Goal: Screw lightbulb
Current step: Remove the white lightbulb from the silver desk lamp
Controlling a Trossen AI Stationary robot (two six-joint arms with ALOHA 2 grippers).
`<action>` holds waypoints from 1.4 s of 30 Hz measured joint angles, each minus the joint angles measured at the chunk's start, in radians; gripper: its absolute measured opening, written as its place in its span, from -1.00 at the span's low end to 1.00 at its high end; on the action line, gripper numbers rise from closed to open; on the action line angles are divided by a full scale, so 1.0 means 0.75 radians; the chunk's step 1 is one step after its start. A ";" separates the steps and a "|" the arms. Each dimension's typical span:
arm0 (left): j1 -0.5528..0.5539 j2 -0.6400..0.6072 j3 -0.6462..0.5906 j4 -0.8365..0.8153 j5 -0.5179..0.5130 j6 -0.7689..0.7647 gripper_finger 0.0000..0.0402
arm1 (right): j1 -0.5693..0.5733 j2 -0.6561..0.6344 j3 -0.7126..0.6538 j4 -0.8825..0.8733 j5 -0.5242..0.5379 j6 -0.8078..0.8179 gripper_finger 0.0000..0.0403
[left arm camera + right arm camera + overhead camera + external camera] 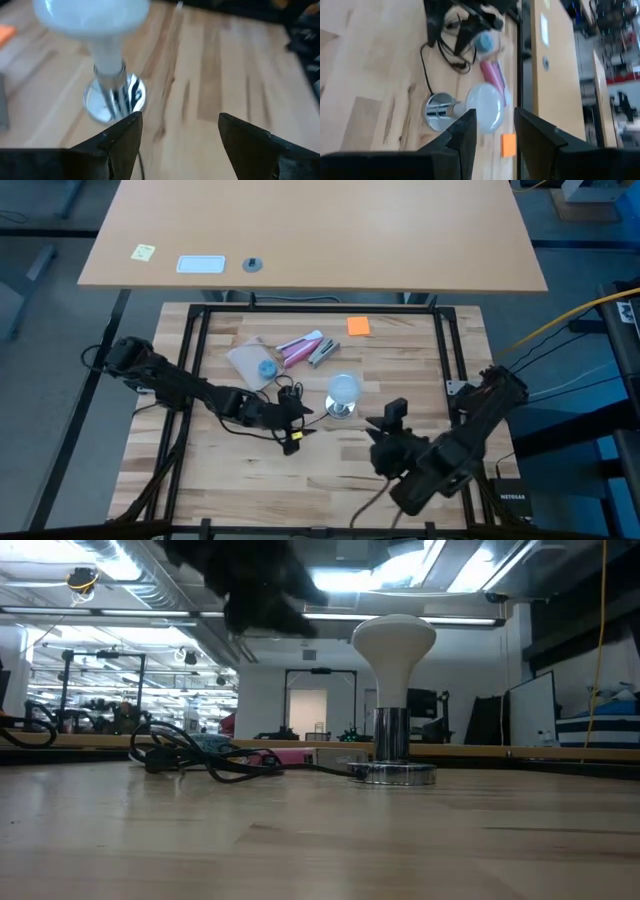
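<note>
Left gripper [175, 132] — open, empty — just beside upright lightbulb [95, 22].

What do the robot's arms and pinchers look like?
Both arms are dark, almost black, built from chunky jointed sections with thin black cables running along them. The left gripper and the right gripper each end in two flat, wedge-shaped black fingers. A small yellow label shows on the left gripper.

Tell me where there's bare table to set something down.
Bare wood lies along the table's near edge, in front of the left gripper, and at the far right past the orange note. It's crowded around the lightbulb in its socket, the cord and the pink tube.
</note>
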 joint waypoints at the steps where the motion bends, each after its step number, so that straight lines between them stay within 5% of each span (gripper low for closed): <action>1: -0.002 -0.022 0.006 0.003 0.000 0.015 0.26 | 0.006 -0.008 0.031 -0.005 0.000 -0.037 -0.33; 10: 0.000 -0.282 0.015 0.022 -0.012 0.182 0.26 | 0.024 -0.042 0.237 -0.007 -0.004 -0.588 -0.33; 17: 0.003 -0.571 0.015 0.021 -0.032 0.373 0.26 | 0.015 -0.088 0.400 -0.004 0.243 -0.865 -0.33; 22: 0.001 -0.748 0.015 0.020 -0.032 0.437 0.26 | 0.016 -0.197 0.504 -0.004 0.248 -1.031 -0.33; 28: 0.001 -0.878 0.015 0.020 -0.033 0.437 0.26 | 0.015 -0.392 0.475 -0.007 0.051 -1.030 -0.33; 37: 0.001 -0.924 0.015 0.006 -0.032 0.535 0.26 | 0.015 -0.708 0.439 -0.005 -0.160 -0.757 -0.33; 42: 0.001 -0.928 0.015 -0.169 -0.032 0.614 0.26 | 0.015 -0.905 0.170 -0.004 -0.092 -0.563 -0.33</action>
